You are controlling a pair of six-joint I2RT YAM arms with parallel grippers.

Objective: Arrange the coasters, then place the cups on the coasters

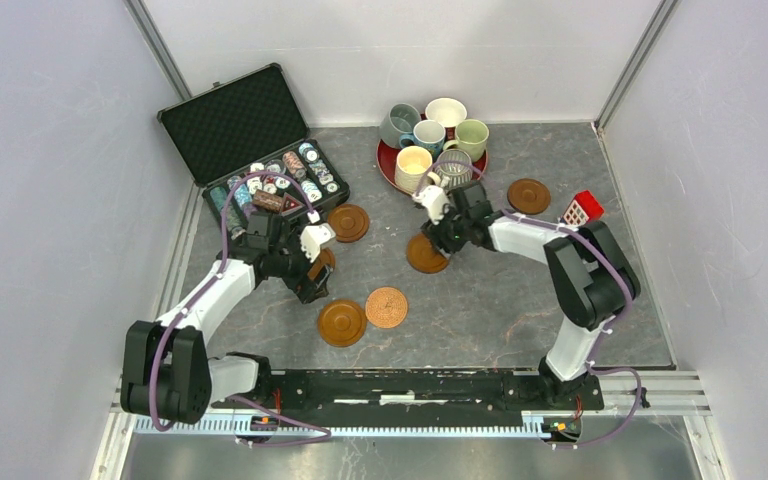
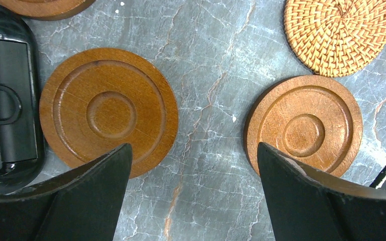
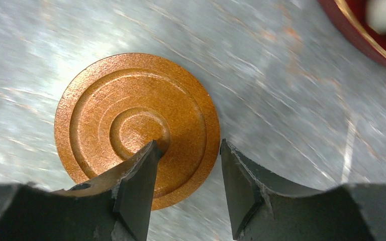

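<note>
Right-side jaws stand partly open with a coaster gripped. My right gripper [image 3: 188, 145] straddles the near rim of the copper-toned round wooden coaster [image 3: 130, 115], with one finger over its centre dimple and the other against its edge. It lies flat, grainy, turned in concentric rings.

My left gripper [image 2: 193, 146] is spread wide and empty, over the grey marbled tabletop [image 2: 206, 75] between two brown ringed wooden discs. One fingertip overlaps the darker brown coaster [image 2: 108, 110], the other the lighter brown coaster [image 2: 304, 128]. The black case handle [image 2: 10, 100] sits just beside the darker one. The woven tan rattan coaster [image 2: 339, 35] lies just beyond the lighter one.

The glossy red round tray [image 3: 362, 35] is near my right fingers. The ceramic mugs [image 1: 435, 140] stand clustered on it.
</note>
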